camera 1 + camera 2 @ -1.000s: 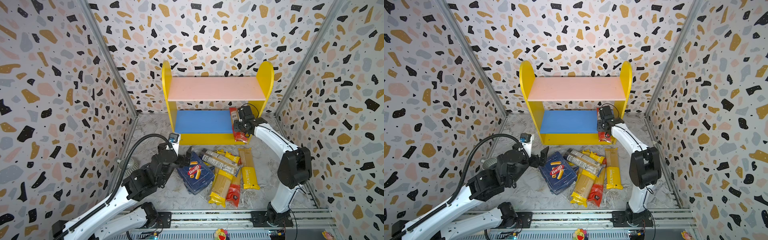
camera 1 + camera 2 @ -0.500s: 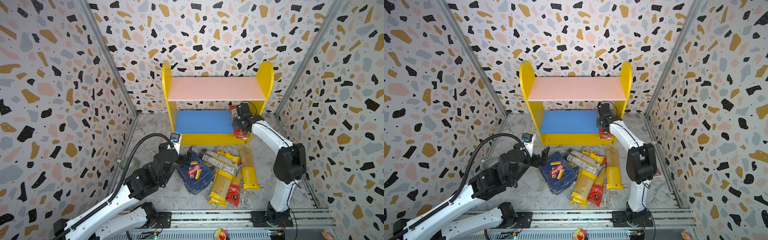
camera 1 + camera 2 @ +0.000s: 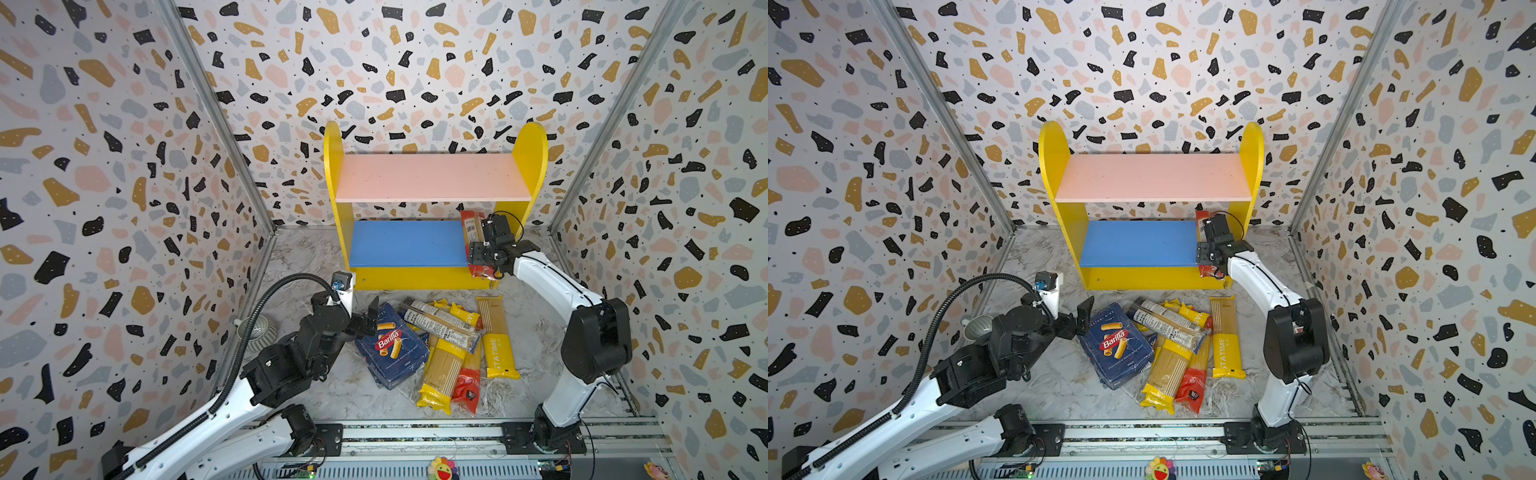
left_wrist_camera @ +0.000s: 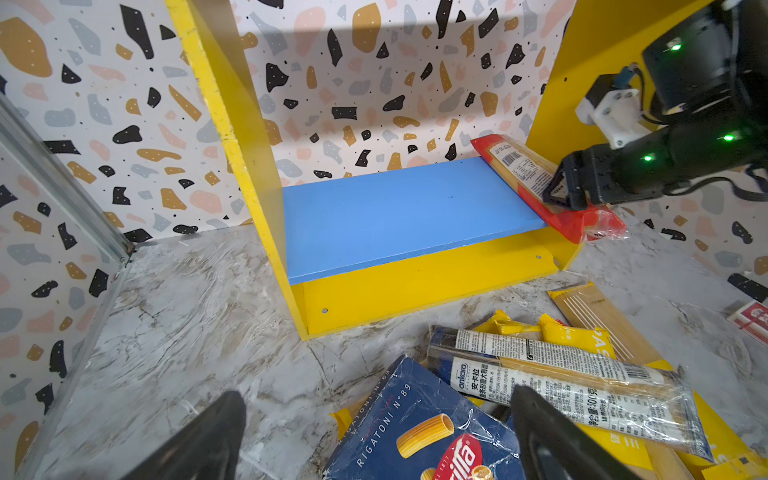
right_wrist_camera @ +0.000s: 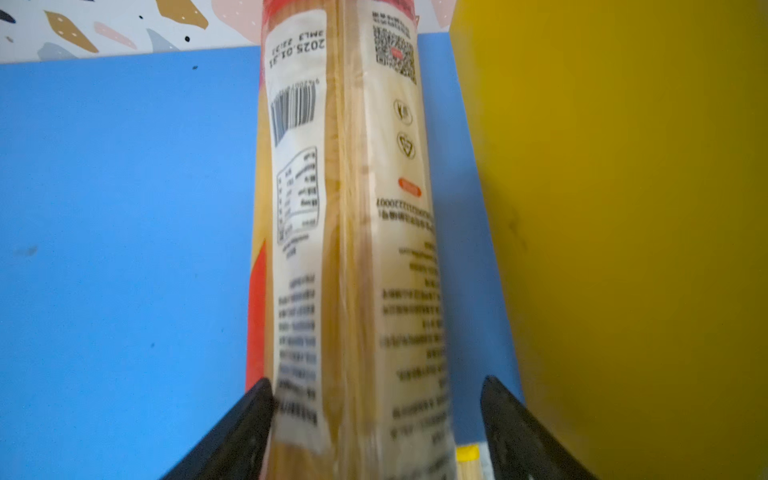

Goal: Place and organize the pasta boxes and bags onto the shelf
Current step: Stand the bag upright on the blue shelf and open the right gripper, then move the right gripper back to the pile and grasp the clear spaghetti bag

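Jaws of the right gripper (image 5: 374, 386) stand apart on either side of a red-and-clear bag (image 5: 349, 208). In the right wrist view one finger (image 5: 249, 415) touches the bag's edge, while a strip of blue shows between the other finger and the bag.

In both top views this bag (image 3: 471, 226) (image 3: 1202, 218) lies lengthwise, front to back, at the 3 o'clock end of the blue lower board (image 3: 407, 243) of the shelf (image 3: 332, 166). It sits just beside the yellow side panel, and its red near end hangs over the board's front edge. The pink upper board (image 3: 432, 176) carries nothing.

Jaws of the left gripper (image 4: 374, 399) are spread wide and hold nothing. In a top view the left gripper (image 3: 372, 316) sits at the 10 o'clock corner of the rigatoni box (image 3: 390, 349), which lies on another dark blue pack at 6 o'clock from the shelf.

At 3 o'clock from the box the other bags lie in a loose heap:
- A clear bag with a dark label (image 3: 440, 326) lies slantwise on top.
- Two yellow bags (image 3: 496, 345) (image 3: 442, 370) lie below it.
- A second red bag (image 3: 467, 382) lies between the two yellow ones.

A ribbed grey bowl (image 3: 259, 330) stands at 9 o'clock from the left gripper, near the wall.
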